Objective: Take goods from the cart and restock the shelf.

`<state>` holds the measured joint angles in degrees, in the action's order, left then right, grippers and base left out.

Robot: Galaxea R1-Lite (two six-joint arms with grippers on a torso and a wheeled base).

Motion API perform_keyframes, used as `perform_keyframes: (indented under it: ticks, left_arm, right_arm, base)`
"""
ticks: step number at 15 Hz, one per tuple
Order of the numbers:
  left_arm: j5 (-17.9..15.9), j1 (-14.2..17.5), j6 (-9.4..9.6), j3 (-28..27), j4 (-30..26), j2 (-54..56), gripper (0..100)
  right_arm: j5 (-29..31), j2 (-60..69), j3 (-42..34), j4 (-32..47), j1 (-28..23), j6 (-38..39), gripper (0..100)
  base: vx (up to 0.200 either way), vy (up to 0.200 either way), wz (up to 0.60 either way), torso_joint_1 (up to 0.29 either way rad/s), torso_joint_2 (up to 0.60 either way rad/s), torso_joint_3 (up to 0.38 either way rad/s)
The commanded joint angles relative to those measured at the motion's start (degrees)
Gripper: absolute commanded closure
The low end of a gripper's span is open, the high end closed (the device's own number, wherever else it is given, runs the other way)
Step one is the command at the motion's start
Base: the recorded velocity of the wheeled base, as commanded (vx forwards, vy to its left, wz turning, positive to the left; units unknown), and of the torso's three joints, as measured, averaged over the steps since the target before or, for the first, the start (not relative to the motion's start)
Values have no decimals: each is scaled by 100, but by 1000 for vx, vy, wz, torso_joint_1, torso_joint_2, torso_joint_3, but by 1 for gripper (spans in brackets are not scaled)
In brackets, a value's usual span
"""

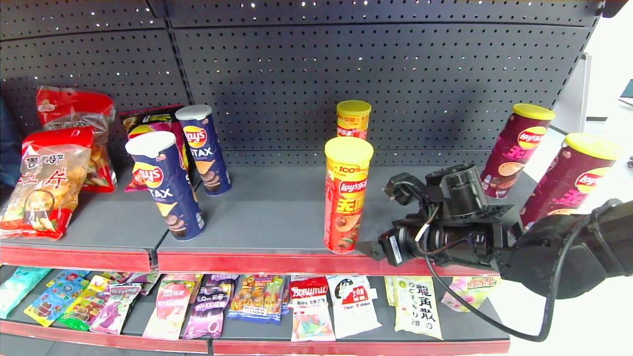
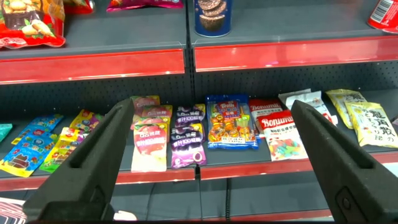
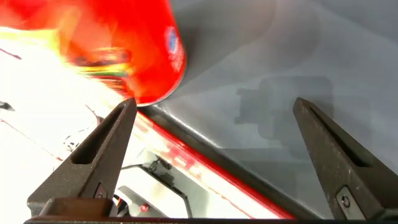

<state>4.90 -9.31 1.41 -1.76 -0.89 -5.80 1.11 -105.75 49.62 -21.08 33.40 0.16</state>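
Our right gripper (image 1: 368, 248) is spread wide and empty just beside the red can (image 1: 346, 198). The can stands upright at the front edge of the shelf (image 1: 277, 212), label outward, for shoppers, we judge. Our left gripper (image 2: 211, 104), also spread and empty, faces the candy bags (image 2: 186, 134) below.

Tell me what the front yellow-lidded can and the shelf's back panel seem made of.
Front can: likely a cardboard tube, glossy printed wrap, matte plastic-looking yellow lid. Back panel: probably painted metal, matte dark grey, with regular rows of punched holes.
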Motion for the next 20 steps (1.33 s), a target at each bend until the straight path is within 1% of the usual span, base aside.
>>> perform_keyframes:
  ticks: [1,3,4,5,8,10,15,17,19,20]
  left_arm:
    - [2,0,-1,0,1,-9,0]
    - [2,0,-1,0,1,-9,0]
    - [2,0,-1,0,1,-9,0]
    - [2,0,-1,0,1,-9,0]
    - [2,0,-1,0,1,-9,0]
    - [2,0,8,0,1,-9,0]
    - [2,0,8,0,1,-9,0]
    - [2,0,8,0,1,-9,0]
    - [2,0,70,0,1,-9,0]
    - [2,0,70,0,1,-9,0]
  right_arm:
    - [12,20,-5,-2,17,2,0]
    - [162,28,-40,16,0,-16,0]
    - [390,2,22,16,-62,-33,0]
    - [496,-51,48,16,-176,-69,0]
    - [513,-42,66,7,-308,-148,0]
    - [460,406,-286,16,-115,-139,0]
    - [452,1153,-356,-151,712,230,0]
    - [460,1145,-347,-283,782,221,0]
    - [452,1083,-356,-670,773,195,0]
    - [452,1074,-356,-731,773,186,0]
  base:
    - [0,0,0,0,0,0]
    - [0,0,0,0,0,0]
    - [0,0,0,0,0,0]
    - [0,0,0,0,0,0]
    - [0,0,0,0,0,0]
    - [0,0,0,0,0,0]
    - [0,0,0,0,0,0]
    - [0,0,0,0,0,0]
    - [0,0,0,0,0,0]
    - [0,0,0,0,0,0]
